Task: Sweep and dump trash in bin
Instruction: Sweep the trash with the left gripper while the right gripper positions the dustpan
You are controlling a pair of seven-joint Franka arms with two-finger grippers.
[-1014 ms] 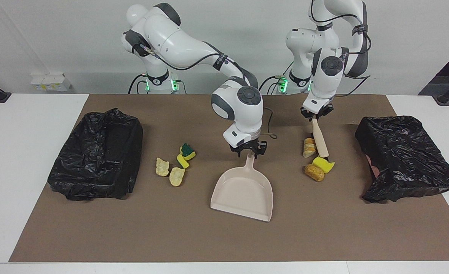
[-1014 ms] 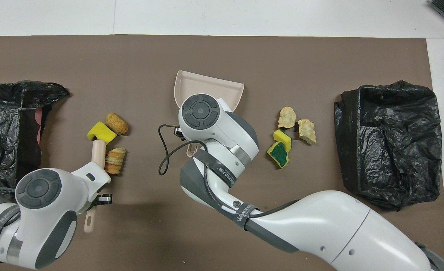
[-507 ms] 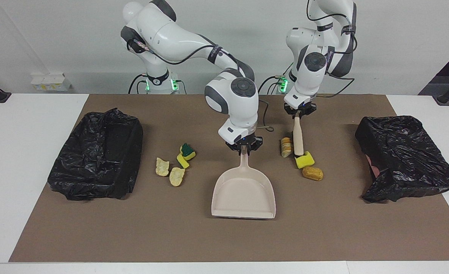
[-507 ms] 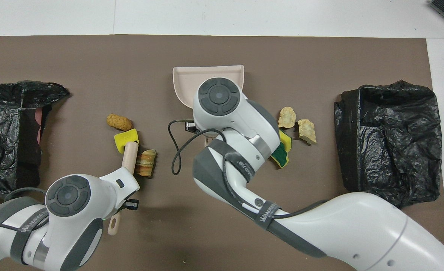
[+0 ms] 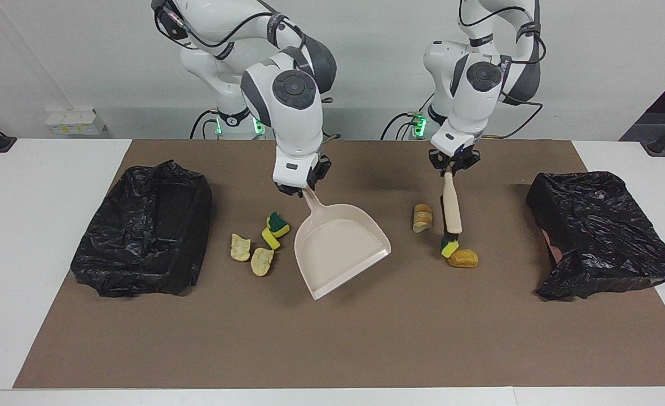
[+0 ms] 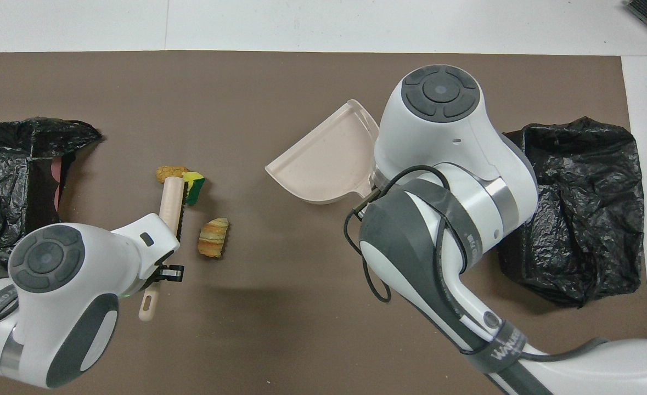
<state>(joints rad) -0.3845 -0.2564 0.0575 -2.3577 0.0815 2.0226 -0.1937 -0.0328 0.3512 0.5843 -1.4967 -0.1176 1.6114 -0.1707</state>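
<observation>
My right gripper [image 5: 304,190] is shut on the handle of the beige dustpan [image 5: 338,248], which hangs tilted beside two yellow-green sponge pieces [image 5: 276,228] and two tan chunks [image 5: 251,255]; its mouth faces away from the robots. In the overhead view the dustpan [image 6: 323,164] shows, but my right arm hides that trash and its gripper. My left gripper [image 5: 449,169] is shut on the brush [image 5: 452,208]. The brush tip touches a yellow sponge [image 5: 448,247] next to a brown chunk [image 5: 463,258]. A bread chunk [image 5: 422,217] lies beside the brush [image 6: 169,206].
A bin lined with a black bag [image 5: 140,237] stands at the right arm's end of the brown mat. Another black-bagged bin [image 5: 597,231] stands at the left arm's end. White table shows around the mat.
My right arm rose and swung the dustpan toward its own end of the table, turning it beside the sponge pieces. The brush shifted and tipped the yellow sponge onto its edge against the brown chunk.
</observation>
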